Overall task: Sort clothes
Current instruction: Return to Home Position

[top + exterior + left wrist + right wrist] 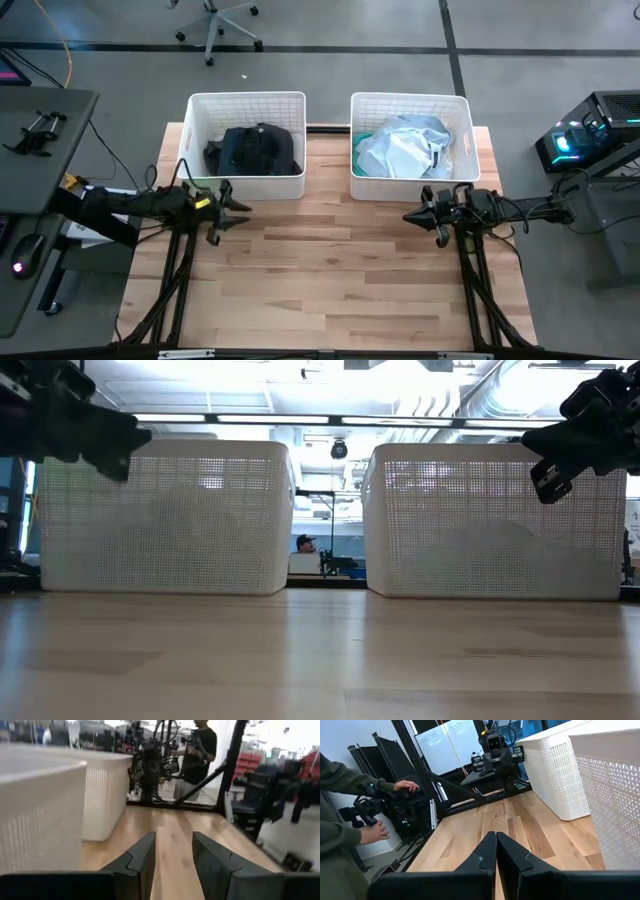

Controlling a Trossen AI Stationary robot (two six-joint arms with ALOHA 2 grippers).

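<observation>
Black and charcoal clothes lie in the left white basket. Pale blue and white clothes lie in the right white basket. My left gripper hangs open above the table, in front of the left basket, pointing toward the table's right edge; its fingers show in the left wrist view. My right gripper hangs shut and empty in front of the right basket, pointing toward the table's left edge; it also shows in the right wrist view.
The two baskets stand side by side at the table's far edge. Bare wood tabletop spreads between and in front of the arms. A person stands beyond the table's right side; a person's hands hold gear past its near edge.
</observation>
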